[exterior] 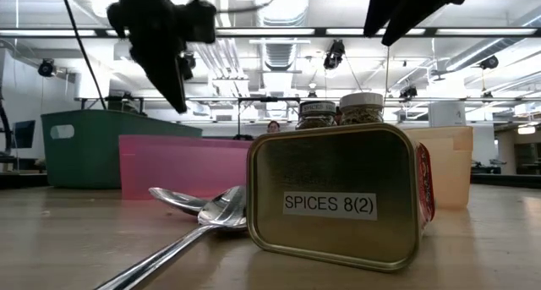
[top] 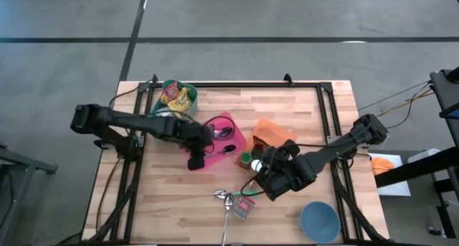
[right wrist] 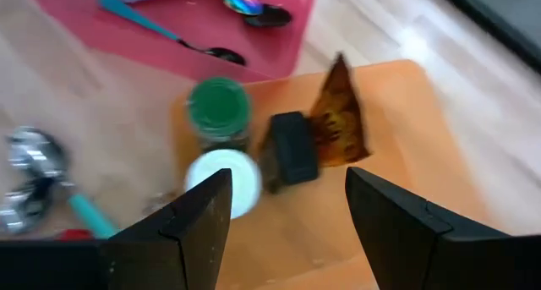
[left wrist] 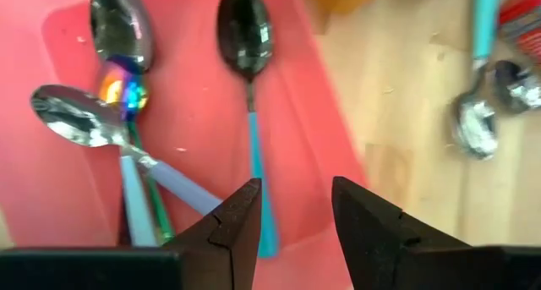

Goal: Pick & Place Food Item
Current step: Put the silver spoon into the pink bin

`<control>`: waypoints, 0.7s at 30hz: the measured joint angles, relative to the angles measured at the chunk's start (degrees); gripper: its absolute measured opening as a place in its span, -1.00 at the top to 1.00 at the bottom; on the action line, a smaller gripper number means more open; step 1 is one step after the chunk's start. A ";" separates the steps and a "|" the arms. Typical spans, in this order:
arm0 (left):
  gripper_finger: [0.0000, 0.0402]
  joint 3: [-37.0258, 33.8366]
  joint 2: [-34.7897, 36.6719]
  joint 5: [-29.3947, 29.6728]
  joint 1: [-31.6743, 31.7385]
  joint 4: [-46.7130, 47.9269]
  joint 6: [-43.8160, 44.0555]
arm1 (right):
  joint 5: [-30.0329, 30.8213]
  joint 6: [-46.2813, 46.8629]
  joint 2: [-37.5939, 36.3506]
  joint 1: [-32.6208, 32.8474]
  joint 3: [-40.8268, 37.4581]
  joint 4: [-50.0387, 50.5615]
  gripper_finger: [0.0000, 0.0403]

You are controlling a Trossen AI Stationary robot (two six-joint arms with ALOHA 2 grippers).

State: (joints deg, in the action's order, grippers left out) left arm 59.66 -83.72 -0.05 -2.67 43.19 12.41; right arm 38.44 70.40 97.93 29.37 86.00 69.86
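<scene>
high view: we list a pale wooden slat table (top: 179,203) bearing a green bin of yellow packets (top: 176,97), a flat pink plastic tray of spoons (top: 222,140), an orange plastic tray (top: 276,133), two small spice jars, one green-lidded and one white-lidded (top: 250,161), a loose pair of steel spoons (top: 226,199), a small metal spice tin (top: 244,208) and a blue round bowl (top: 319,221). we place the left gripper (top: 196,158) over the pink tray's near edge, and the right gripper (top: 267,180) just beside the jars and the orange tray.

low view: we note the tin, labelled "spices 8(2)", in front, the steel spoons touching it, the jar lids showing behind it; both arms hang above.

left wrist view: we record the left jaws apart with nothing between them, above the pink tray; a teal-handled spoon (left wrist: 248,87) and three more spoons (left wrist: 118,95) lie on it.

right wrist view: we record the right jaws apart and empty, hovering over the two jars, a dark block (right wrist: 292,148) and a brown-yellow food packet (right wrist: 341,121) on the orange tray.

step, by our judgement: approach to a pick, nothing yet held. next calls for lowering the right jaws squarely around one chosen item, clear of its neighbours.
</scene>
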 joint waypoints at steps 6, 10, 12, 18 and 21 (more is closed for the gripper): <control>0.27 -0.04 1.98 4.17 -8.55 -0.32 6.07 | -4.26 0.80 0.27 2.73 -0.09 -6.86 -0.13; 0.27 -0.04 1.72 7.59 -14.69 -2.09 8.91 | -6.24 0.00 0.59 4.97 -1.12 -12.45 -0.13; 0.27 -0.07 1.44 9.16 -17.65 -3.23 10.86 | -6.38 -0.76 0.52 6.27 -2.39 -16.65 -0.13; 0.27 -0.11 1.04 9.67 -23.58 -6.95 20.91 | -2.22 -1.00 1.23 10.08 -4.48 -19.89 -0.13; 0.27 -0.09 0.94 9.70 -25.14 -7.78 30.25 | 1.42 0.25 2.36 11.25 -5.66 -20.79 -0.13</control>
State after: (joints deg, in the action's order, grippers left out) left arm 59.57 -82.77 9.66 -27.81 35.41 42.66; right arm 39.86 70.64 100.29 40.62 80.34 49.08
